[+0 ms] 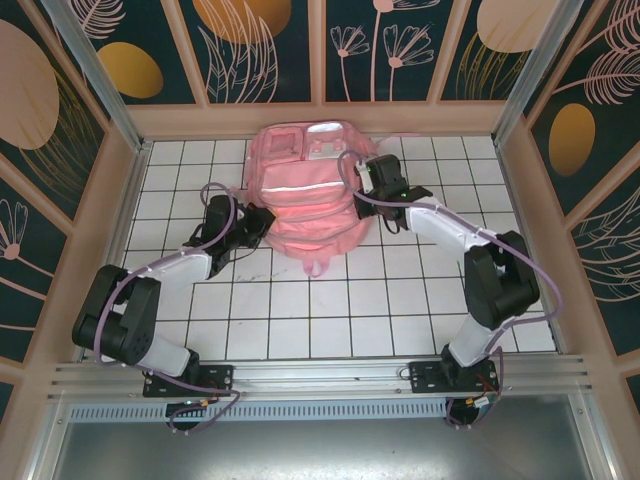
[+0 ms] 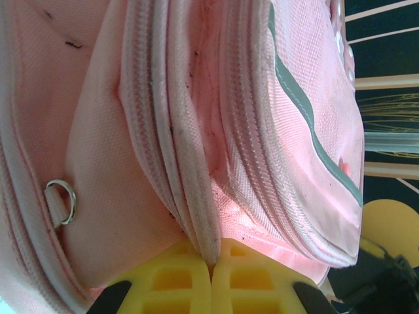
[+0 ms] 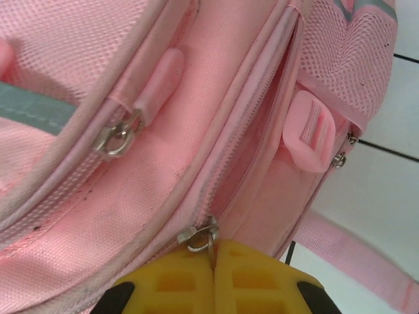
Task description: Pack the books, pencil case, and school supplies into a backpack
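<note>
A pink backpack (image 1: pixel 305 200) lies on a white tiled table (image 1: pixel 300 320) as the left gripper (image 2: pixel 211 263) pinches its fabric edge and the right gripper (image 3: pixel 214 256) clamps a zipper pull (image 3: pixel 198 237).

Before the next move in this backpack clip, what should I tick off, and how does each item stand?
1. Left gripper shut on a fabric fold of the backpack: ok.
2. Right gripper shut on the zipper pull: ok.
3. Backpack lying flat on the table, between the two arms: ok.
4. Opening wide enough for packing: not ok, there is just a narrow gap beyond the pull.
5. Books and pencil case already inside: cannot tell.
</note>
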You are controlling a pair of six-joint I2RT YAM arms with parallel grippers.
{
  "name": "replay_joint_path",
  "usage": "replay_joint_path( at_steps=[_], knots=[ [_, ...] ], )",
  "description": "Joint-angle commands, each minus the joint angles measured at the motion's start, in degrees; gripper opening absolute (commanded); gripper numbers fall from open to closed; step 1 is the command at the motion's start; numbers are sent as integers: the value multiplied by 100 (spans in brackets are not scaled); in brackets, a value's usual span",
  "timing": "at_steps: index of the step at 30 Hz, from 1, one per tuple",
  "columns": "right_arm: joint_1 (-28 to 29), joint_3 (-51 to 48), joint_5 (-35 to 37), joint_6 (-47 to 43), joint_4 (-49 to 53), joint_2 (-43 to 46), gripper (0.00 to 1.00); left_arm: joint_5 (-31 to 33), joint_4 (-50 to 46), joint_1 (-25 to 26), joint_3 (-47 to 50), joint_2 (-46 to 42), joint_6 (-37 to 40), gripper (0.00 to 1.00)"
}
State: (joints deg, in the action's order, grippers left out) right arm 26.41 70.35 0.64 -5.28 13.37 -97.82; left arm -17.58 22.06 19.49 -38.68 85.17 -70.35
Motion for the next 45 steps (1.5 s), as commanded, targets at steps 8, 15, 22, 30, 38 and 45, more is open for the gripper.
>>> replay_joint_path(
  at_steps=[8,15,22,30,38,45],
  knots=[
    [-621,1493,-152,-1498,35,-948,0,264,-978,-360,306,-454,791,0],
    [-263,742,-1818,-1600,604,-305,0,484,-1551,-450,237,-777,1157,0],
    [-189,-64,-1684,-1763,393,403,0,815,-2308,-870,551,-1307,1456,0],
    [-379,408,-1258,-2260,281,-9,0,921,-2807,-1067,799,-1646,1659,0],
    [-230,510,-2296,-2288,650,-32,0,556,-2847,-1094,473,-1801,2009,12],
    [346,195,-2772,-2064,334,120,0,343,-3454,-954,-358,-1831,2865,38]
  ],
)
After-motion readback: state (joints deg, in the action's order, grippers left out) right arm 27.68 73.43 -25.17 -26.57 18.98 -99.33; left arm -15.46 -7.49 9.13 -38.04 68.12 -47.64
